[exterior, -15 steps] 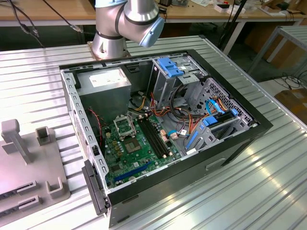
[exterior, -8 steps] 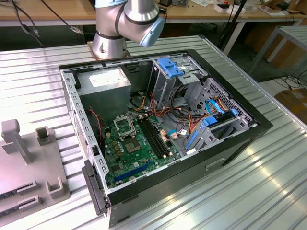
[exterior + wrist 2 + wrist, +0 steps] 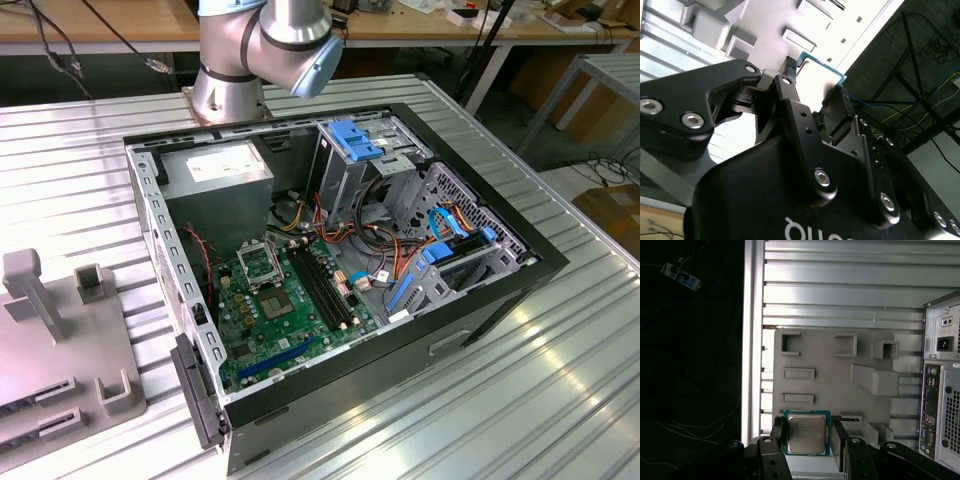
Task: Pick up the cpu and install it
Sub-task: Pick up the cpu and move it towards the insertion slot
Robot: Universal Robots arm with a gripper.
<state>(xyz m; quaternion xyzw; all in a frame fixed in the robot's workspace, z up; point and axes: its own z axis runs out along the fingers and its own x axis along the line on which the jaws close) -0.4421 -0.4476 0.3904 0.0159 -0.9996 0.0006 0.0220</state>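
Black gripper: clamped on cpu, one finger each side, per first wrist view.
Cpu: metal top up, looks lifted clear of grey fixture plate beneath.
Fixture plate: on table, exterior view's left of pc case.
Socket: on mobo inside case, looks empty.
Progress: pick-up seems done; install not yet done.
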